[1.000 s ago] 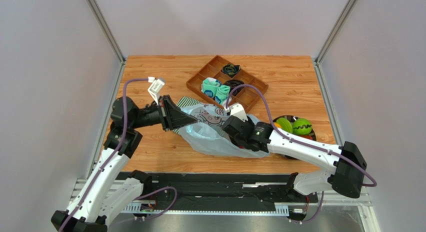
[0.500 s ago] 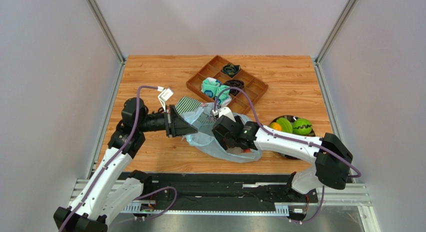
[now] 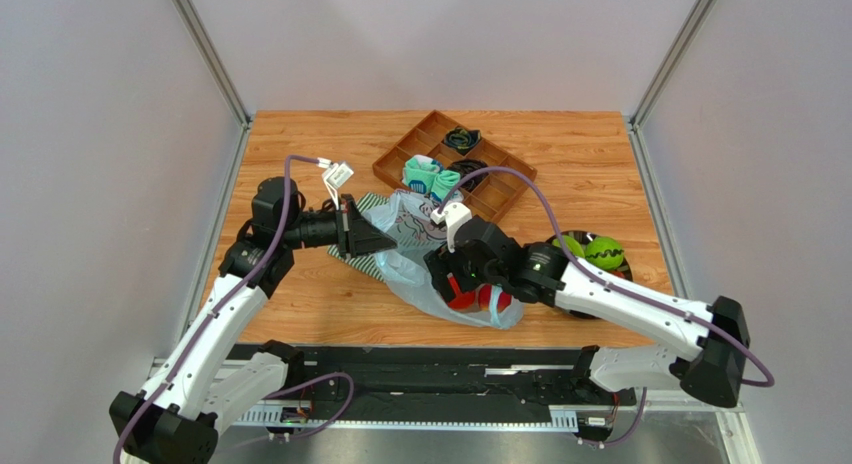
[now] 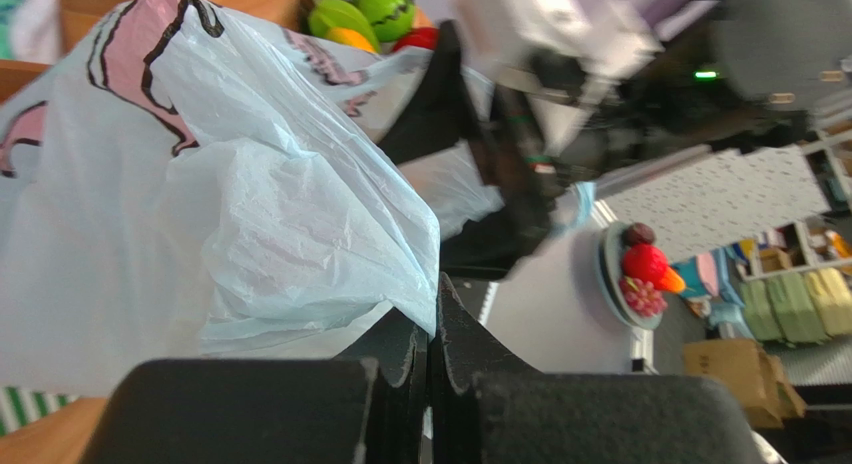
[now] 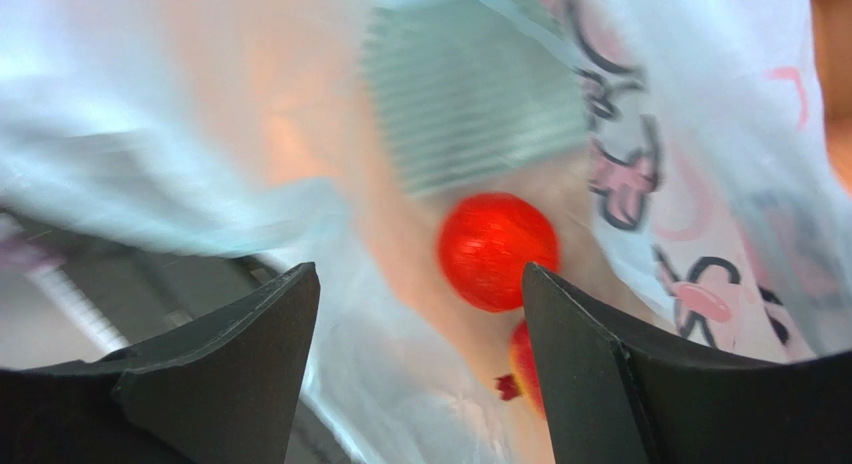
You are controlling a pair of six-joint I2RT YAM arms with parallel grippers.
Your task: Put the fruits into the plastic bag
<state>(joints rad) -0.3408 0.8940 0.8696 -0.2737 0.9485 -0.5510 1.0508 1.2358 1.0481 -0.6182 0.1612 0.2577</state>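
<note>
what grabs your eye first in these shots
The pale-blue plastic bag crumpled mid-table, its edge pinched in the left arm's jaws. Two red fruits glow inside it, framed by the right arm's open jaws. Green fruits wait on a dark plate at the right.

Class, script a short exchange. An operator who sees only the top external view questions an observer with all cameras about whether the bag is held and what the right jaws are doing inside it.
Operator: Are the left jaws gripping the plastic bag?
Observer: Yes. The left wrist view shows them shut on a fold of its edge.
Operator: Do the right jaws hold anything?
Observer: No. Their wrist view shows them open inside the bag, with a red fruit lying loose past them, ungripped.
</note>
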